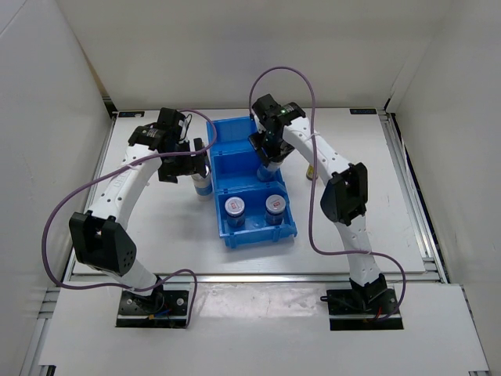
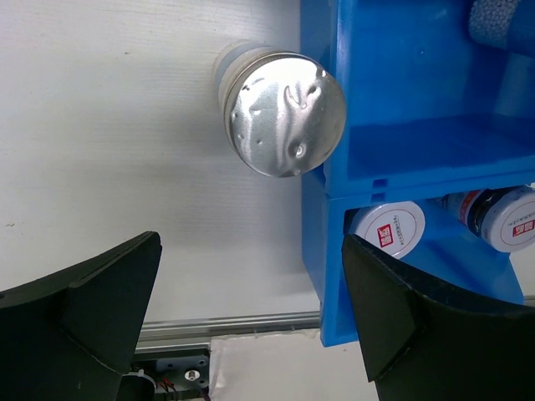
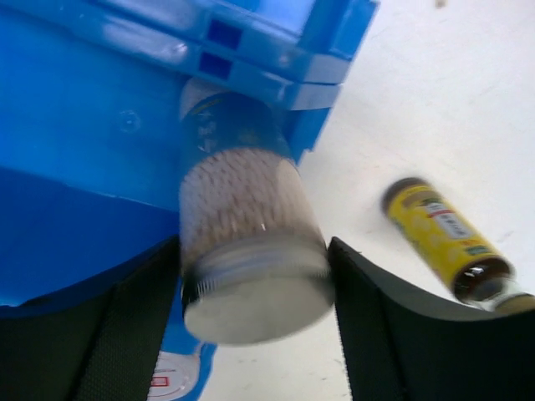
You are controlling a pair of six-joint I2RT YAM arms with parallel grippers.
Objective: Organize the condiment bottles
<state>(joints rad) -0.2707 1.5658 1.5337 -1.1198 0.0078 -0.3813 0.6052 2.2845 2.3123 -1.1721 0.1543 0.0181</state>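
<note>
Two jars (image 1: 235, 207) (image 1: 274, 206), two cylinders (image 1: 202, 186) (image 1: 267, 169), one bottle (image 3: 447, 242), one bin (image 1: 231, 137)

White walls (image 1: 235, 47) enclose a white table (image 1: 391, 172) on three sides.

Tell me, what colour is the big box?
The bin is blue, clearest in the top view.

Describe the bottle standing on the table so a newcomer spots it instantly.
Start at the blue bin in the middle of the table. Just off its right wall, beside the right arm, a slim brown bottle stands upright. It alone has a yellow label.
</note>
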